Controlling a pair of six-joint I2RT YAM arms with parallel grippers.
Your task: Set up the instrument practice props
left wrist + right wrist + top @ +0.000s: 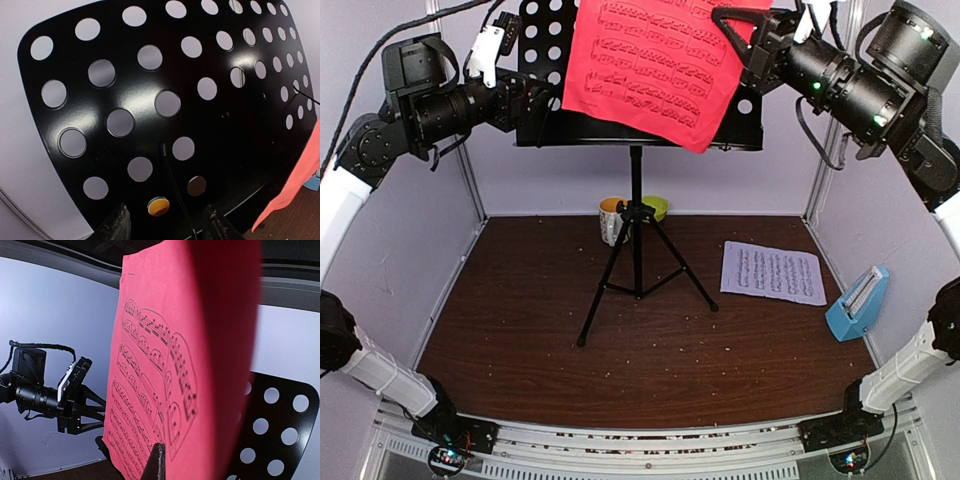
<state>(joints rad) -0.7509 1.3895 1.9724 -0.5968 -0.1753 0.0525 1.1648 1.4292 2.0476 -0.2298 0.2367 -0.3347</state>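
Gripping red page (645,70) w/ R claw (728,28), L claw (166,219) wide; brown table (520,330), lilac walls (550,180).

Lab robot cell: pale walls (550,180), aluminium frame (472,180), brown table (520,330)

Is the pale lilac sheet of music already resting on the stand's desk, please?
No, the pale lilac sheet lies flat on the table, right of the stand's legs; only the red page is up at the desk.
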